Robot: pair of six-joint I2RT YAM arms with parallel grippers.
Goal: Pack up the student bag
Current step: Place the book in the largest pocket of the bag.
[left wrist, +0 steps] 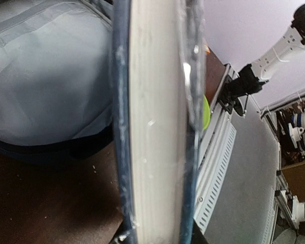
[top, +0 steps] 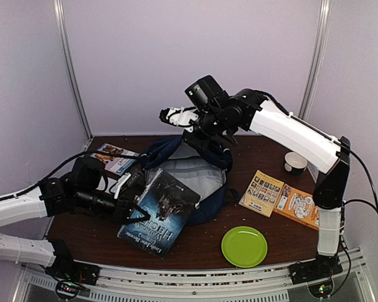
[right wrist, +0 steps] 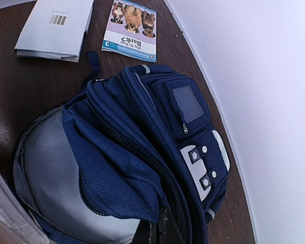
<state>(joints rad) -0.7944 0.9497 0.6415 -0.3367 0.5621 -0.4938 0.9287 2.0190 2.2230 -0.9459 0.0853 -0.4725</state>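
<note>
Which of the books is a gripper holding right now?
The dark blue hardcover, in the left gripper; the others lie flat on the table.

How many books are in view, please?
5. A dark book in the left gripper, at the bag; a grey book and a dog book left of the bag; a yellow book and an orange book at the right. Others may be hidden inside.

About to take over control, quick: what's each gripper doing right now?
Left gripper: closed on the dark book.
Right gripper: closed, pinching the student bag fabric.
</note>
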